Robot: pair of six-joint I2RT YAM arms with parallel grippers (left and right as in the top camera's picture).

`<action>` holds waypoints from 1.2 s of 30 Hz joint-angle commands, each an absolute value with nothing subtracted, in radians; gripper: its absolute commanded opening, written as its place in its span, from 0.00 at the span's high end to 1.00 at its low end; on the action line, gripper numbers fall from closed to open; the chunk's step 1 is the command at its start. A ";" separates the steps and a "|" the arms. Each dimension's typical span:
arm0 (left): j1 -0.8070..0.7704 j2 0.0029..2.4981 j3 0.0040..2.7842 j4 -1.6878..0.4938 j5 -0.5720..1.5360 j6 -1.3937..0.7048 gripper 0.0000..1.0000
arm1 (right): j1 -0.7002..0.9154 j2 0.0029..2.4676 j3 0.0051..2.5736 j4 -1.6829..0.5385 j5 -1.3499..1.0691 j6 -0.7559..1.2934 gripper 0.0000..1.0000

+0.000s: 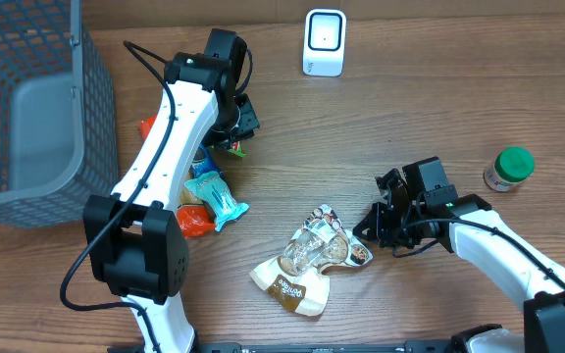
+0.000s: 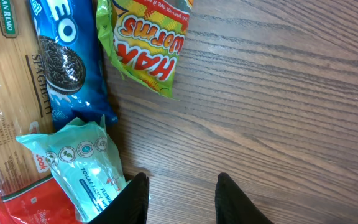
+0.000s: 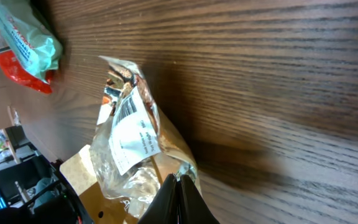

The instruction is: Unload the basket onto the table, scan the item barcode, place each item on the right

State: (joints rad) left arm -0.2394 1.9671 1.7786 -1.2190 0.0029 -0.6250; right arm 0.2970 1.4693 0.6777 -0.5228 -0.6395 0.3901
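At one edge of the snack bag (image 1: 312,257), R fingers (image 3: 166,205) were pressed together; bag lay mid surface (image 1: 439,98), long axis diagonal, scanner (image 1: 324,42) well apart beyond. L fingers (image 2: 132,202) part-spread, empty.

1 plastic basket (image 1: 27,108), 1 white scanner (image 1: 323,42), 1 green-lidded jar (image 1: 509,168) on the tabletop (image 1: 410,108). 1 clear snack bag (image 1: 312,257), 5 piled packets (image 1: 212,199).
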 commanded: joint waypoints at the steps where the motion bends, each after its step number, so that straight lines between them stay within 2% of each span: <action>1: -0.236 1.942 1.788 -1.219 -0.011 -0.612 0.71 | 0.299 1.470 0.696 -0.530 -0.644 0.381 0.94; 3: -0.236 1.942 1.788 -1.219 -0.011 -0.606 0.71 | 0.285 1.470 0.696 -0.566 -0.596 0.401 0.68; 5: -0.236 1.942 1.788 -1.222 -0.011 -0.604 0.72 | 0.265 1.470 0.696 -0.634 -0.518 0.482 0.53; 9: -0.236 1.942 1.788 -1.222 -0.012 -0.598 0.71 | 0.251 1.470 0.683 -0.727 -0.488 0.587 0.35; 11: -0.236 1.942 1.788 -1.222 -0.016 -0.598 0.71 | 0.263 1.470 0.665 -0.727 -0.539 0.607 0.31; 17: -0.236 1.942 1.788 -1.222 -0.018 -0.598 0.71 | 0.313 1.470 0.651 -0.684 -0.645 0.651 0.30; 24: -0.236 1.942 1.788 -1.223 -0.017 -0.598 0.71 | 0.366 1.470 0.648 -0.577 -0.605 0.764 0.29; 28: -0.236 1.942 1.788 -1.223 -0.017 -0.598 0.71 | 0.385 1.470 0.648 -0.516 -0.557 0.814 0.32; 30: -0.236 1.942 1.788 -1.225 -0.017 -0.598 0.71 | 0.392 1.470 0.648 -0.491 -0.547 0.820 0.38; 36: -0.236 1.942 1.788 -1.226 -0.018 -0.598 0.71 | 0.392 1.470 0.648 -0.436 -0.543 0.820 0.68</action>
